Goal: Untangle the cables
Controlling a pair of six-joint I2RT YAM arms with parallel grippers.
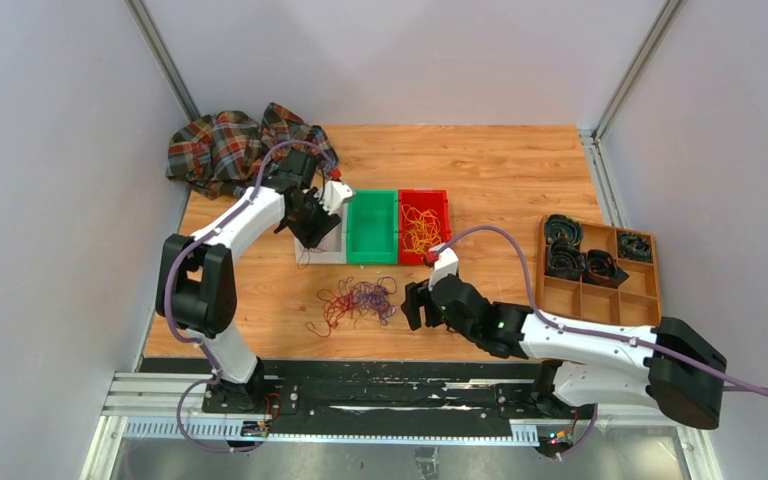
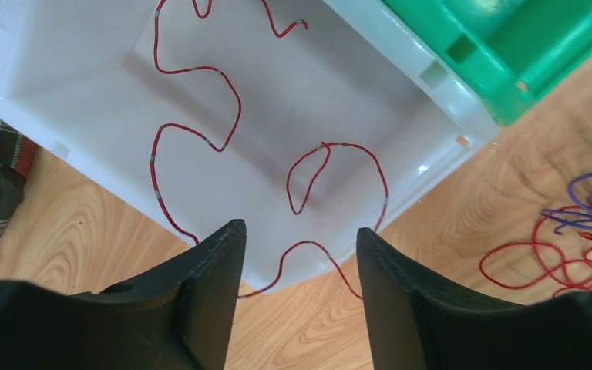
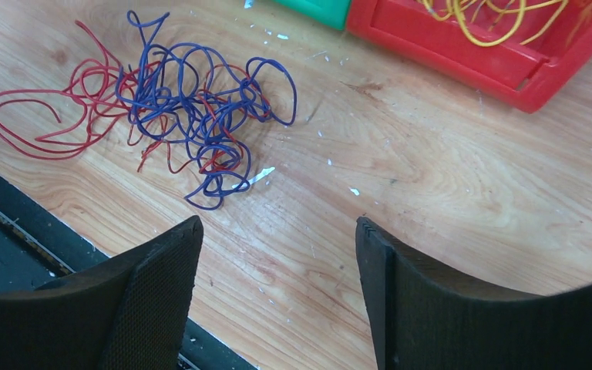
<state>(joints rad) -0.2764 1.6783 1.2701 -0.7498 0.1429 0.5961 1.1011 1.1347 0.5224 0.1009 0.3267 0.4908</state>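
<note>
since these cables are thread-thin, near weightless and limp, i judge they will drag their neighbours along and spring into fresh loops rather than hold a shape. the tangle (image 3: 177, 116) of red and blue-purple strands lies on the desk (image 3: 432, 177), at about 10 o'clock from the right hand (image 3: 277, 222) in its wrist view. that hand hangs over bare wood, jaws well apart, holding nothing. one red cable (image 2: 238, 108) snakes across the white bin (image 2: 69, 46), its tail draped over the rim at 6 o'clock, beneath the left hand (image 2: 299, 230), whose jaws are parted and empty. yellow cables (image 1: 420, 232) lie in the red bin (image 3: 462, 58), about 1 o'clock from the tangle. the best hold looks to be the lone red loop at the tangle's 9 o'clock edge. pinch a single strand there and lift slowly, since so thin and smooth a wire may slip from the pads.
</note>
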